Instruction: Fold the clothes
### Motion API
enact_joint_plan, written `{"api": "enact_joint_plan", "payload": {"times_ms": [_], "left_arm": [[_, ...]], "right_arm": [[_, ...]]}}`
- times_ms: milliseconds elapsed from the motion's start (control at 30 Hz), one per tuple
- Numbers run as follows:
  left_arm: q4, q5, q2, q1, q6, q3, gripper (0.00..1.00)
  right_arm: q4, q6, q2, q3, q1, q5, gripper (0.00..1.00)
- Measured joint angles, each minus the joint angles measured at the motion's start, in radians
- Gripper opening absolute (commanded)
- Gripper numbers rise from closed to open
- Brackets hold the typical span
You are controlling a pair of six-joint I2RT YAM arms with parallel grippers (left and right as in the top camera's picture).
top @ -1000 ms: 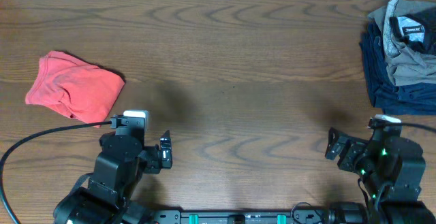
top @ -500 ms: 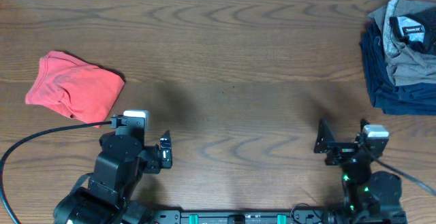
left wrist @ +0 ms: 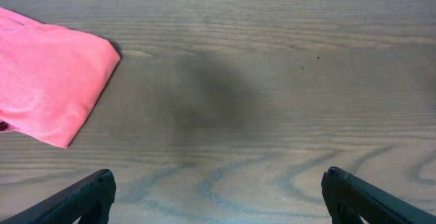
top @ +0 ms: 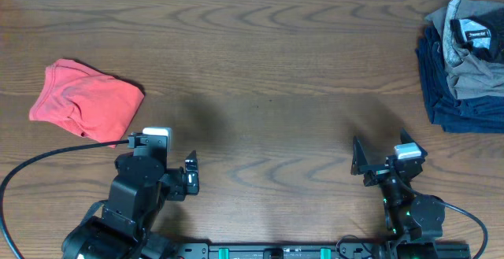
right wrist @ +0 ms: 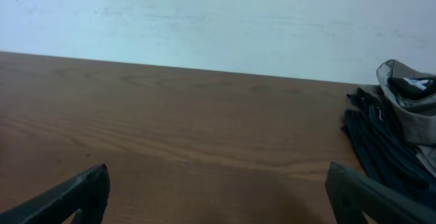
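The clothes, a coral-red T-shirt [top: 85, 101], lie bunched up on the left side of the table; in the left wrist view the T-shirt [left wrist: 48, 81] fills the upper left. My left gripper [top: 169, 168] hangs near the front edge, just right of and nearer than the shirt, apart from it. Its jaws [left wrist: 216, 197] stand wide open over bare wood. My right gripper [top: 383, 150] is at the front right, tilted up toward the back wall, also open [right wrist: 216, 193] with nothing between its fingers.
A pile of grey and navy garments [top: 465, 62] sits at the table's far right edge, seen at the right of the right wrist view [right wrist: 395, 135]. A black cable [top: 31, 168] loops from the left arm. The wooden table [top: 268, 70] ends at a pale wall behind.
The right arm has swung leftward and moved slightly away from the front edge, its gripper still open. The left arm and the shirt have not moved.
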Motion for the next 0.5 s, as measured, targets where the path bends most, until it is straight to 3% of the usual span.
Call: {"api": "enact_joint_plan", "payload": {"times_ms": [500], "left_arm": [[0.000, 0.000, 0.000, 0.000, 0.000, 0.000, 0.98]], "right_arm": [[0.000, -0.014, 0.000, 0.000, 0.000, -0.008, 0.99]]}}
